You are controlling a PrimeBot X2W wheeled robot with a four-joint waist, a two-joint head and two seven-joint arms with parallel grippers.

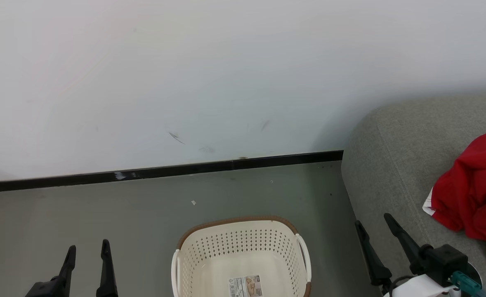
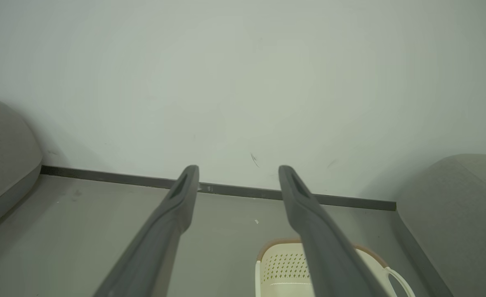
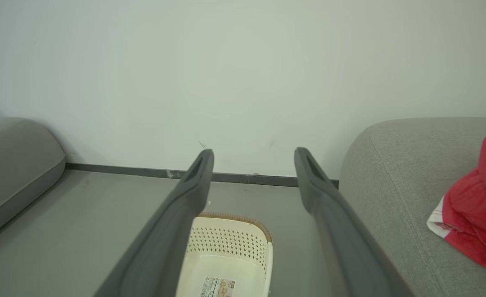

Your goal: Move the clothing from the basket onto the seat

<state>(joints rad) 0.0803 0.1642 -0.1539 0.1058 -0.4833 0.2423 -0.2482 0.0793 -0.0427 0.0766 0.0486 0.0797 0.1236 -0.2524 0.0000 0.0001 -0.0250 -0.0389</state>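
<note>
Gaping wide, left gripper (image 1: pixel 88 244) and right gripper (image 1: pixel 372 219) hold nothing.

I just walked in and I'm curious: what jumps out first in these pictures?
The bright red clothing, crumpled on the grey-green seat at the right, grabs the eye first. Next comes the cream laundry basket on the floor in the middle, a label on its bottom. The left gripper and right gripper, both open, poke up below.
</note>
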